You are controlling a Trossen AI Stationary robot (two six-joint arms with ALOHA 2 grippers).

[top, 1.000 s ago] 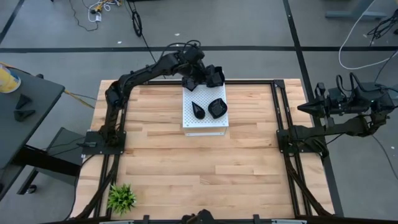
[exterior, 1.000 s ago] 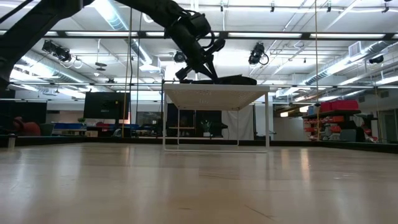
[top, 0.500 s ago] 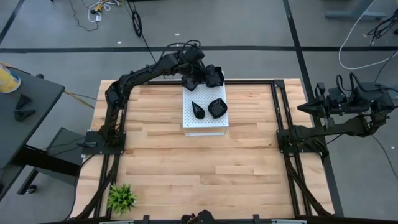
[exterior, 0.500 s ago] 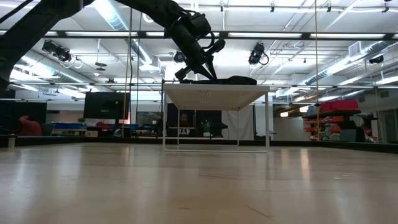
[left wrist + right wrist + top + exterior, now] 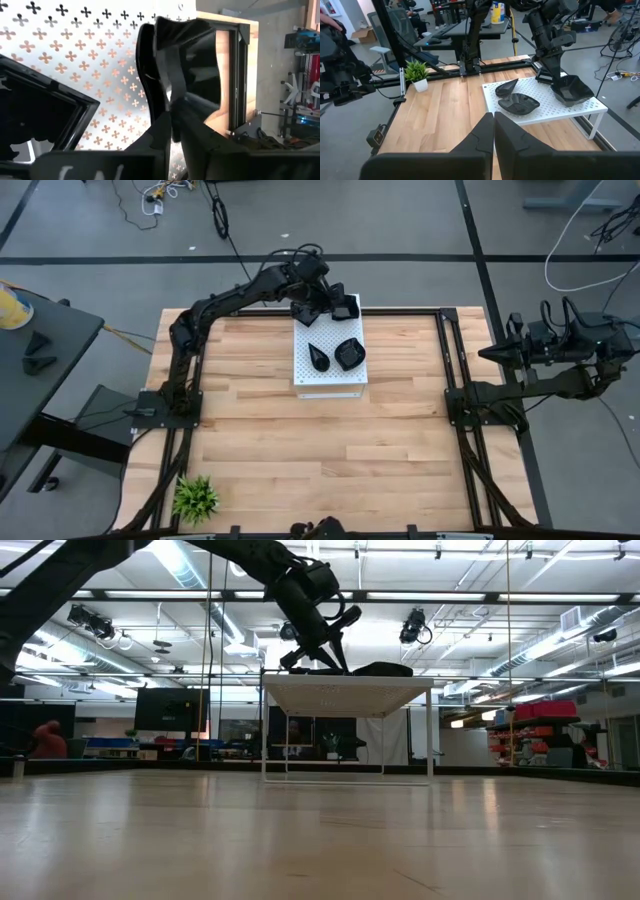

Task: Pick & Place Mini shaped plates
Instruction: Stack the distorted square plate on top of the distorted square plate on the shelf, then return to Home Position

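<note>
Left gripper (image 5: 330,307) jaws easing off a mini plate (image 5: 346,307), board's (image 5: 330,375) one-o'clock corner; right gripper (image 5: 492,131) clenched, idle

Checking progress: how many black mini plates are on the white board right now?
4: teardrop plate, rounded plate, and two plates at the far edge by the left gripper.

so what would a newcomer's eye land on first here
The white board at the table's far middle, with four black plates on it. The left gripper sits over the board's far edge at one of them. The right arm waits off the table's right side.
</note>
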